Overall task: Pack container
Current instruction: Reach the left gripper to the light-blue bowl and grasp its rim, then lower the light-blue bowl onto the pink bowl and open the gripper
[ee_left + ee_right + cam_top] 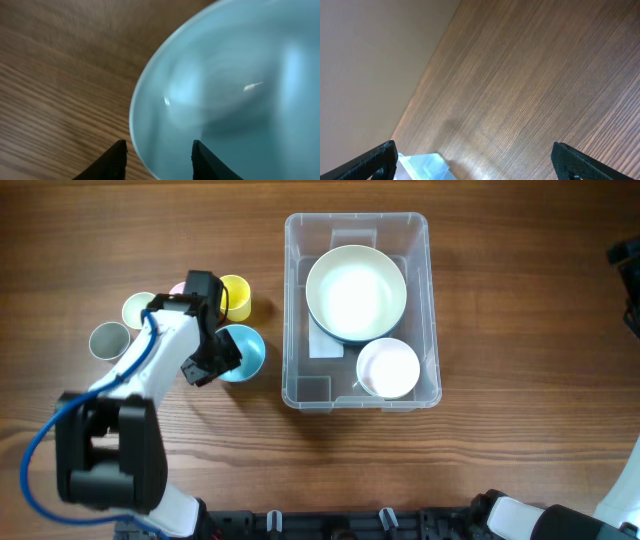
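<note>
Two fingers [111, 162] of the left hand [159, 156] are straddling the rim of the blue bowl [235, 90], parted; the right hand [475, 162] is gaping wide.

wooden table [480, 470] carries the container [293, 300], a blue bowl [250, 352], a yellow cup [237, 295], a green cup [137, 308], a grey cup [108, 339].

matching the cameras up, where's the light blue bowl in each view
Overhead: light blue bowl left of the container.
Left wrist: the bowl fills the right side, rim straddled by the left tool.
Right wrist: not in it.
Shared landmark: the wooden table.
</note>
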